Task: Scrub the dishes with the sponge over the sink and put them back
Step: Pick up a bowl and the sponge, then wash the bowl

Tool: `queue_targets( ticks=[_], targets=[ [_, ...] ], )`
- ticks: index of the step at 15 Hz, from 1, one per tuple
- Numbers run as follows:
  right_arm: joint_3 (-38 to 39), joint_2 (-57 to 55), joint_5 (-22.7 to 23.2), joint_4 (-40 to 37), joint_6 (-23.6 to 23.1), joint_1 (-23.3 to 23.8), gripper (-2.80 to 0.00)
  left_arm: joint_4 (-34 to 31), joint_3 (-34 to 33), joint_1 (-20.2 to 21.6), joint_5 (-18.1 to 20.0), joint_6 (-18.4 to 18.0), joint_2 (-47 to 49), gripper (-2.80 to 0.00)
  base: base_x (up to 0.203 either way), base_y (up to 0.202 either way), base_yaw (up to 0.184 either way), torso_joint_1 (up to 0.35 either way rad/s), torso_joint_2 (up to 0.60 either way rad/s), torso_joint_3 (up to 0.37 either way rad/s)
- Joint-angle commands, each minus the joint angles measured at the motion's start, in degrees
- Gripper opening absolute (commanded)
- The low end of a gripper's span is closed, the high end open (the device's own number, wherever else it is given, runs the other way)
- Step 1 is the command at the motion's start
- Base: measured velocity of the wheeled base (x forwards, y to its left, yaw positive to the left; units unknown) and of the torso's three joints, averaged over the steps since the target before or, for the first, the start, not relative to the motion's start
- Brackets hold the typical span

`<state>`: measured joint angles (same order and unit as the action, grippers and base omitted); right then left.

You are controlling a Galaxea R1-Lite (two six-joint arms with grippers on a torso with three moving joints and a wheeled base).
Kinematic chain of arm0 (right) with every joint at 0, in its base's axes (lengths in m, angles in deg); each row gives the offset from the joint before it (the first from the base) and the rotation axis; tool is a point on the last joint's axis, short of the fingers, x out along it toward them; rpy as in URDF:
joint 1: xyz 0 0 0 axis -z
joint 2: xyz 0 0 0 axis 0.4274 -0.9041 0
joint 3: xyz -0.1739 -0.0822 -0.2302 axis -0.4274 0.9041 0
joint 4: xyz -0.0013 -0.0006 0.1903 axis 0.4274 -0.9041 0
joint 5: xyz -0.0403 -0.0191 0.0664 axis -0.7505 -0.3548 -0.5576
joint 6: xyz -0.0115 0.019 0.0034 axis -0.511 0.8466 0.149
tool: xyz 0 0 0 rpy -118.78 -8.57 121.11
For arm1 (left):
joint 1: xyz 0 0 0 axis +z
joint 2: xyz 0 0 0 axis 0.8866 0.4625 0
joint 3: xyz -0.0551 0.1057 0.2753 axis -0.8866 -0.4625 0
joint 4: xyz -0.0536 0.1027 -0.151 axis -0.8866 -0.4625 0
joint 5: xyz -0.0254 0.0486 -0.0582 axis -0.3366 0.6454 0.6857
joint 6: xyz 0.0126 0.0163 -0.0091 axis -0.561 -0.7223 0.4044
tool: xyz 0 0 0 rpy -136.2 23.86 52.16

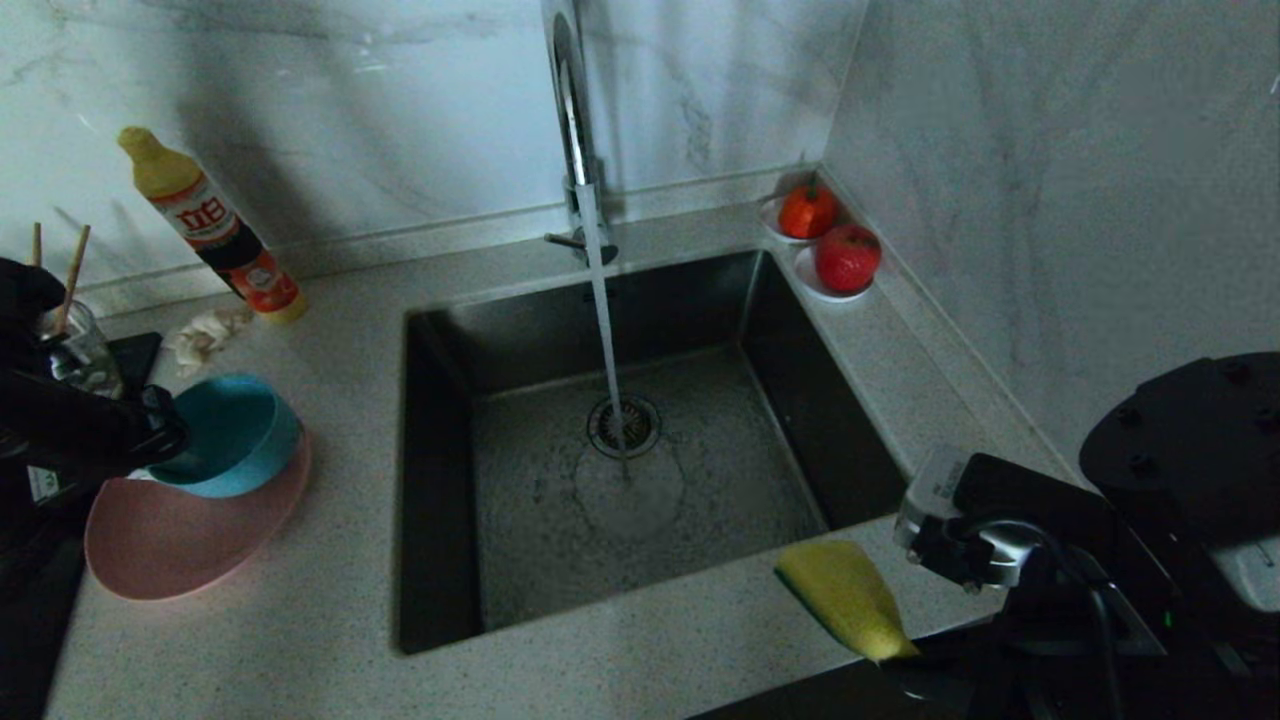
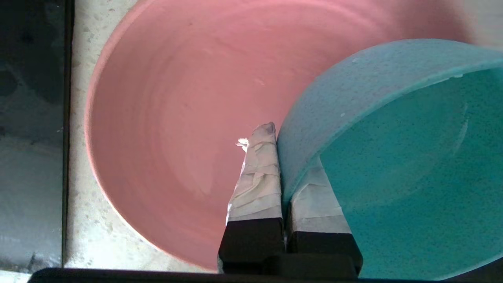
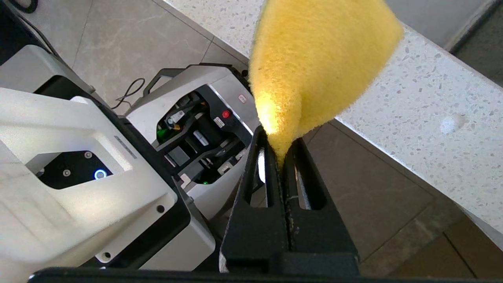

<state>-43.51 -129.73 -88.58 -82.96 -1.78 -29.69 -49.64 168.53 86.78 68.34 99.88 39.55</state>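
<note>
On the counter left of the sink (image 1: 440,480), the teal-blue bowl (image 1: 235,435) rests tilted on the pink plate (image 1: 170,540). My left gripper (image 1: 160,425) is shut on the bowl's rim. In the left wrist view one taped finger (image 2: 257,169) lies outside the bowl (image 2: 393,157) and over the plate (image 2: 177,98); the other is inside. Two chopsticks (image 1: 70,275) stand in a glass cup (image 1: 85,355) behind my left arm. Over the counter's front edge at the right, my right gripper (image 3: 281,153) is shut on the yellow sponge (image 3: 314,59), which sticks up over the counter (image 1: 845,595).
Water runs from the tall faucet (image 1: 575,120) onto the drain strainer (image 1: 622,425). A yellow-capped soap bottle (image 1: 215,230) and a paper wad (image 1: 200,335) stand at the back left. Two red fruits on white saucers (image 1: 845,255) sit in the back right corner.
</note>
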Motion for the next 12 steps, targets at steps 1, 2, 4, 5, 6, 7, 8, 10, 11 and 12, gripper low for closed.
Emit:
queue_targets(
  ticks=[1,2,4,5,6,7,8,10,11,12],
  targets=[
    [0.0,0.2,0.0,-0.2,0.0,0.0,-2.8,-0.5,0.3,-0.9,0.1,0.2,-4.2,-2.8,0.0,0.0,0.0,0.0,0.0,0.0],
    [0.0,0.3,0.0,-0.3,0.0,0.0,-2.8,-0.5,0.4,-1.3,0.1,0.3,-5.9,-2.8,0.0,0.0,0.0,0.0,0.0,0.0],
    [-0.1,0.4,0.0,-0.2,0.1,-0.2,-2.8,-1.3,1.8,-2.4,0.0,0.4,-9.1,-2.8,0.0,0.0,0.0,0.0,0.0,0.0],
    [-0.1,0.5,0.0,-0.2,0.2,-0.2,-2.8,-2.6,3.6,-2.8,0.0,0.5,-10.3,-2.8,0.0,0.0,0.0,0.0,0.0,0.0],
    [-0.2,0.9,0.0,-0.2,0.1,-0.2,-2.8,-4.0,5.7,-3.1,0.0,0.5,-10.9,-2.8,0.0,0.0,0.0,0.0,0.0,0.0],
    [-0.3,1.1,0.1,-0.2,0.2,-0.2,-2.8,-5.6,8.0,-3.5,0.0,0.5,-11.4,-2.8,0.0,0.0,0.0,0.0,0.0,0.0],
    [-0.4,1.2,0.2,-0.1,0.3,-0.2,-2.8,-7.2,10.3,-4.5,0.0,0.5,-11.8,-2.8,0.0,0.0,0.0,0.0,0.0,0.0],
    [-0.8,1.6,0.3,0.0,0.4,0.4,-2.8,-9.3,13.1,-9.2,0.0,1.1,-12.0,-2.8,0.0,0.0,0.0,0.0,0.0,0.0],
    [-0.9,1.8,0.4,0.0,0.4,0.9,-2.8,-9.6,14.1,-12.0,-0.3,2.0,-11.9,-2.8,0.0,0.0,0.0,0.0,0.0,0.0],
    [-0.9,2.2,0.4,0.0,0.4,1.1,-2.8,-9.9,15.1,-15.0,-0.4,3.2,-11.6,-2.8,0.0,0.0,0.0,0.0,0.0,0.0]
  ],
)
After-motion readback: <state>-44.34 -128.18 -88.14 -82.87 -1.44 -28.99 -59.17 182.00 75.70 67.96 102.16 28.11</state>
